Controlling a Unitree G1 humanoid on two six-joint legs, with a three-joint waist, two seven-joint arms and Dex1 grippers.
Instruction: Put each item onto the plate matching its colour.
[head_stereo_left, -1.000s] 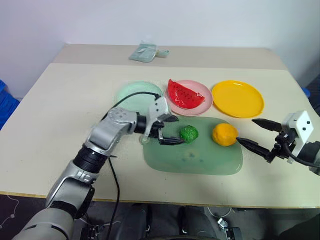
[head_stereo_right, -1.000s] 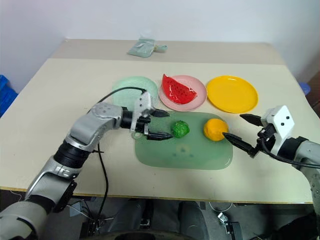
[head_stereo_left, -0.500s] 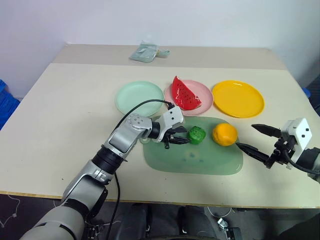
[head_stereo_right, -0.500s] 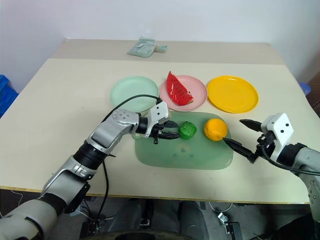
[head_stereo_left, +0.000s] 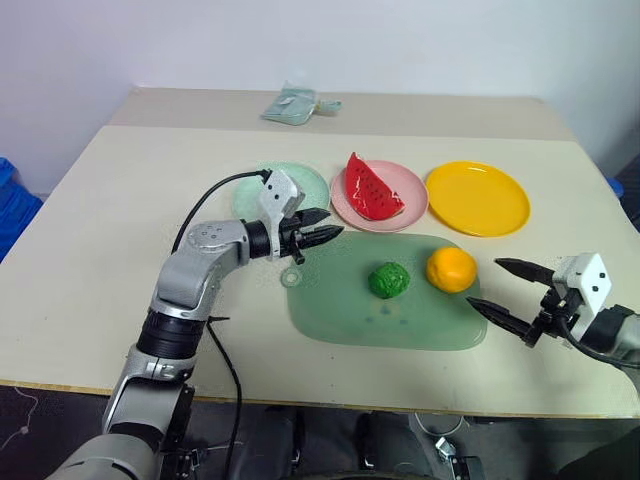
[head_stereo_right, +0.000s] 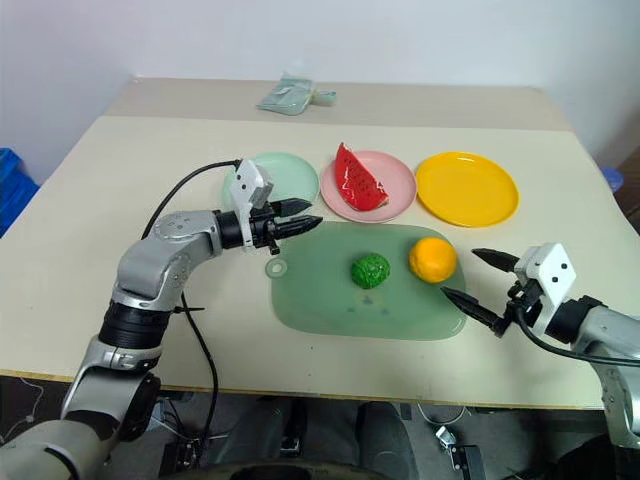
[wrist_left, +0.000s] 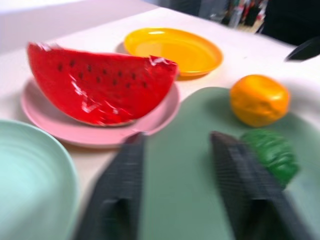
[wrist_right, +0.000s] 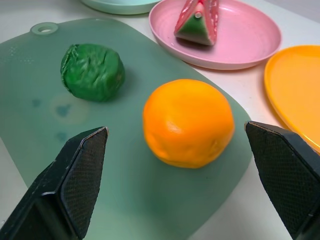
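Left hand (head_stereo_left: 322, 226) hovers over the near edge of the mint plate (head_stereo_left: 250, 190), at the mat's (head_stereo_left: 400, 320) far left corner, fingers a little apart, nothing between them. Right hand (head_stereo_left: 492, 286) sits low beside the mat's right edge, fingers wide apart and empty, pointing toward the orange (head_stereo_left: 450, 269) from just beside it; no contact.

Green lump (head_stereo_left: 388, 280) lies on the mat, well apart from the left hand. Orange sits on the mat just right of the lump, the two apart. Watermelon wedge (head_stereo_left: 372, 188) stands on the pink plate (head_stereo_left: 405, 206), rind down, seeded face showing. Yellow plate (head_stereo_left: 478, 197) bare, right of the pink one. Three plates in a row beyond the mat on the pale surface (head_stereo_left: 100, 250). Folded cloth (head_stereo_left: 292, 104) at the far edge.
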